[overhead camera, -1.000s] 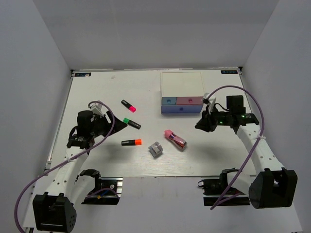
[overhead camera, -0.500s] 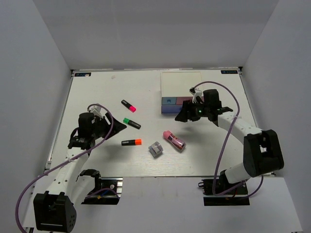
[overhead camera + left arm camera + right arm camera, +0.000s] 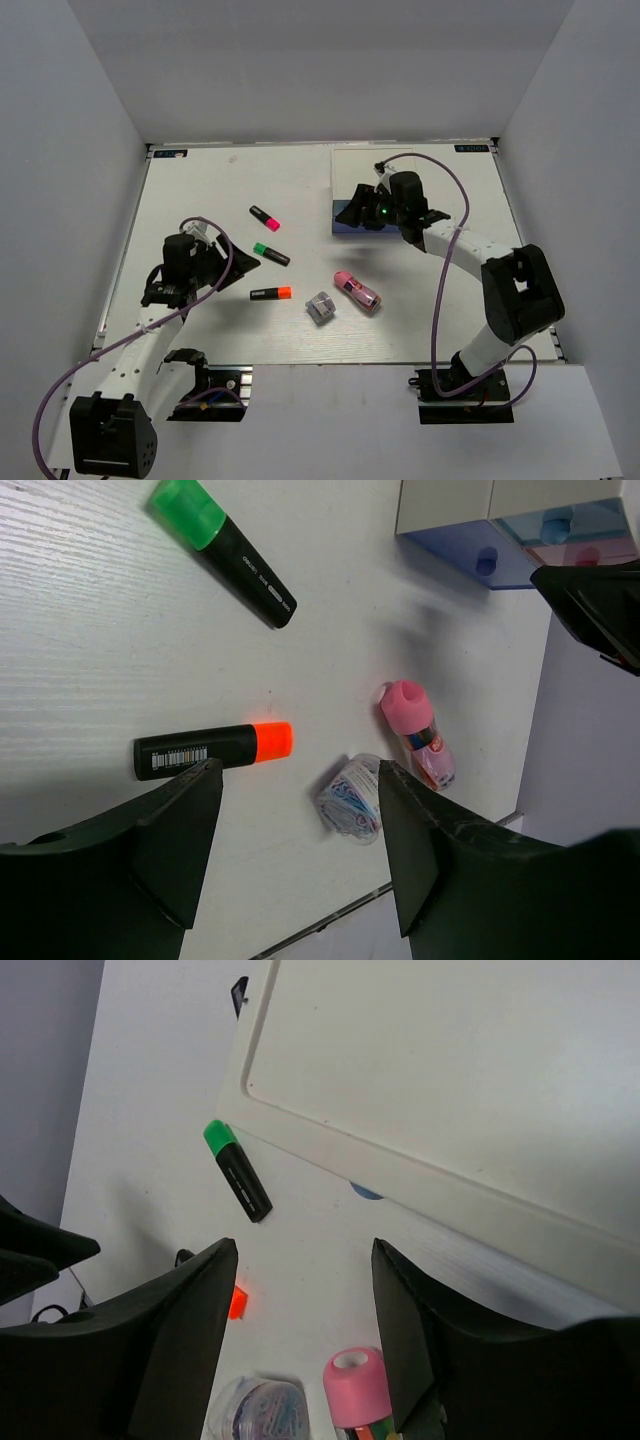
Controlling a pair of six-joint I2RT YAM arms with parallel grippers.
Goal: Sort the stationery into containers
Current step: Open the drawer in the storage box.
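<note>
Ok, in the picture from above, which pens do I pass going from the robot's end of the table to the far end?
orange-capped highlighter → green-capped highlighter → pink-capped highlighter

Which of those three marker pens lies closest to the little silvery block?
The orange-capped marker, its cap pointing at the silvery block beside it. The green-capped marker and the pink-capped marker lie farther away.
</note>
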